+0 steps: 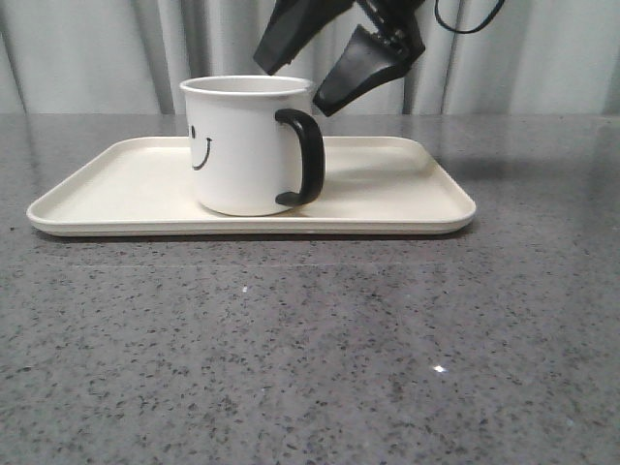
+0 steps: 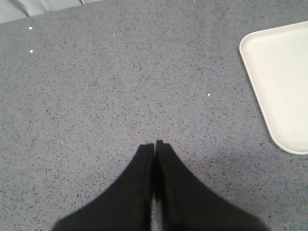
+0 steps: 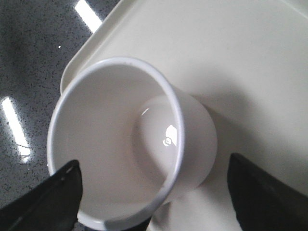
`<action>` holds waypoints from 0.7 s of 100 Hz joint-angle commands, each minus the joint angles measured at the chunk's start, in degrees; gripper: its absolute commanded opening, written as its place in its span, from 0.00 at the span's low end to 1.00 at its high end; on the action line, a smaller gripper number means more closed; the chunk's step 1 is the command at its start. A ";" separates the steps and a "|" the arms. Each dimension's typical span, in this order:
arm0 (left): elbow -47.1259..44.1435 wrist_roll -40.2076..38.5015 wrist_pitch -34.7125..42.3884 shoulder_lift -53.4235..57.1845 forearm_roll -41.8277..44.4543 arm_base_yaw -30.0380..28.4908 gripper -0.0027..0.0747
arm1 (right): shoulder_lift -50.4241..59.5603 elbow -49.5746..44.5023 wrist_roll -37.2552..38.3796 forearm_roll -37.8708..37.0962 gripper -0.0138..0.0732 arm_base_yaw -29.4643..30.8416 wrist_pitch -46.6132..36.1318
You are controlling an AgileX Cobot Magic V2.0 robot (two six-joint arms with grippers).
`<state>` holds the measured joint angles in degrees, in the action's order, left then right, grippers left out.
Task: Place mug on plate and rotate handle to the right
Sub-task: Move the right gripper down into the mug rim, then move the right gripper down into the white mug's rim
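The white mug (image 1: 242, 145) stands upright on the cream plate (image 1: 407, 194), near its middle, with the smiley face turned left. Its black handle (image 1: 305, 160) points to the right and somewhat toward the camera. My right gripper (image 1: 291, 82) hangs open just above the mug's right rim, holding nothing. In the right wrist view the empty mug (image 3: 120, 159) sits between the spread fingers of the right gripper (image 3: 153, 162), on the plate (image 3: 240, 57). My left gripper (image 2: 155, 144) is shut and empty over bare table, beside a corner of the plate (image 2: 284, 82).
The grey speckled table (image 1: 310, 349) stretches in front of the plate. A pale curtain (image 1: 87, 58) hangs behind it. The right end of the plate is bare.
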<state>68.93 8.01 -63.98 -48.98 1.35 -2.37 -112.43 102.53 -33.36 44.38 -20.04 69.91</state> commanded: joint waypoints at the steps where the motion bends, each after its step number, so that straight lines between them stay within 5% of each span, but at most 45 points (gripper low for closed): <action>1: 1.24 -0.57 3.06 0.35 -0.37 -0.18 0.01 | 2.94 1.57 -0.05 2.33 0.86 0.05 -0.88; 70: 1.24 -0.57 2.98 0.35 -0.41 -0.18 0.01 | 2.94 1.57 1.91 1.47 0.86 0.05 -0.55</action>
<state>68.93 8.01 -64.20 -48.98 1.35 -2.37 -112.72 102.53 -31.22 43.50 -20.04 69.43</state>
